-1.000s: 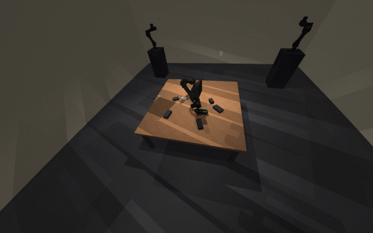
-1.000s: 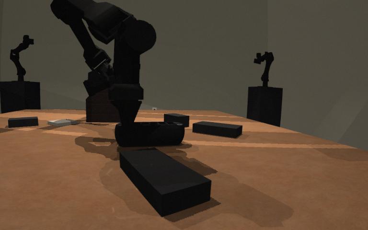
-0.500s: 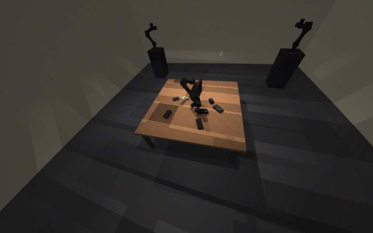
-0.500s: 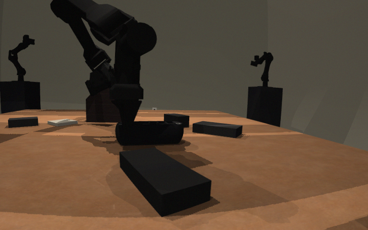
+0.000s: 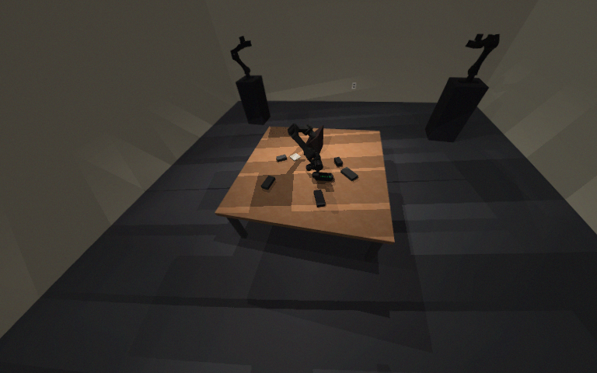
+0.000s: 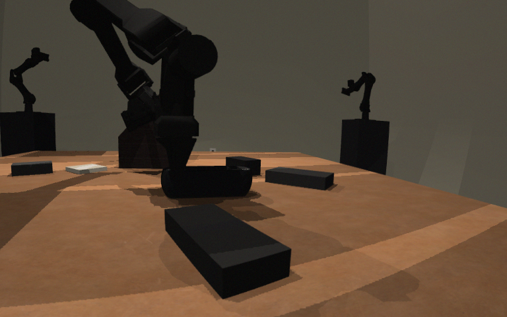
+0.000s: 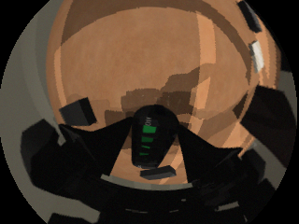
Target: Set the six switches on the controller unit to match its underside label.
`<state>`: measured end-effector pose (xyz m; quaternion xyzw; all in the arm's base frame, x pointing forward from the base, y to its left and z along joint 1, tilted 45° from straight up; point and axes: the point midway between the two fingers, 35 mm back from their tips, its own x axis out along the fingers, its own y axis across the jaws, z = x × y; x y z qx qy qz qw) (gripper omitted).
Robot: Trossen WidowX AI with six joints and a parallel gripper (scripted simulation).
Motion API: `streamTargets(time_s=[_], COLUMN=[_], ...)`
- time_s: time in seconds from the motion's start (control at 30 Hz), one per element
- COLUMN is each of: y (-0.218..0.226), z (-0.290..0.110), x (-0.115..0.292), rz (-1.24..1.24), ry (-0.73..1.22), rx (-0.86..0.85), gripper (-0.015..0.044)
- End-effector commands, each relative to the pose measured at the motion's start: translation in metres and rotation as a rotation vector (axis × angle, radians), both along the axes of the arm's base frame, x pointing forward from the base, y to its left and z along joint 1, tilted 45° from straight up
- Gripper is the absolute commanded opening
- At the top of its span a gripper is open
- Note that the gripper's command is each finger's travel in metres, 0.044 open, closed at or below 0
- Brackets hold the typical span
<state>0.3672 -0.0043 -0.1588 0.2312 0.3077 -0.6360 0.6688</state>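
The dark grey controller unit [image 5: 322, 176] [image 6: 207, 185] [image 7: 161, 140] is near the middle of the bench, its long body level in the exterior view. A shadow shows below it; it looks slightly raised, but the gap is hard to judge. In the wrist view its top is turned a little to the left, with several green rocker ends and ON lettering showing. My gripper [image 5: 317, 171] [image 6: 179, 168] [image 7: 155, 123] comes down from above and is shut on the unit, one finger on each long side, towards its left end in the exterior view. The underside label is hidden.
On the bench [image 5: 246, 200] [image 6: 93, 269], a dark block [image 5: 319, 198] [image 6: 224, 239] lies in front of the unit. Two more blocks [image 5: 349, 173] [image 6: 295, 178] [image 5: 337, 161] [image 6: 239, 162] lie to its right. A white module [image 5: 295, 156] [image 6: 86, 168] and another block [image 5: 281, 158] [image 6: 32, 168] lie back left.
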Motion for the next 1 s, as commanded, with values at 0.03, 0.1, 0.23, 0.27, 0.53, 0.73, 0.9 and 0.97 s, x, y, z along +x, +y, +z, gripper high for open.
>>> streamTargets(time_s=[0.03, 0.1, 0.23, 0.27, 0.53, 0.73, 0.9, 0.97], y=[0.001, 0.002, 0.002, 0.002, 0.003, 0.003, 0.003, 0.004], z=[-0.002, -0.002, -0.003, -0.003, -0.003, -0.004, -0.004, -0.004], x=[-0.009, -0.011, -0.015, -0.016, -0.023, -0.029, -0.034, -0.036], rz=[0.003, 0.003, 0.003, 0.003, 0.003, 0.003, 0.003, 0.003], ry=[0.014, 0.015, 0.015, 0.015, 0.015, 0.016, 0.016, 0.016], rx=[0.003, 0.003, 0.003, 0.003, 0.003, 0.003, 0.003, 0.003], gripper=[0.0, 0.0, 0.0, 0.0, 0.0, 0.0, 0.0, 0.0])
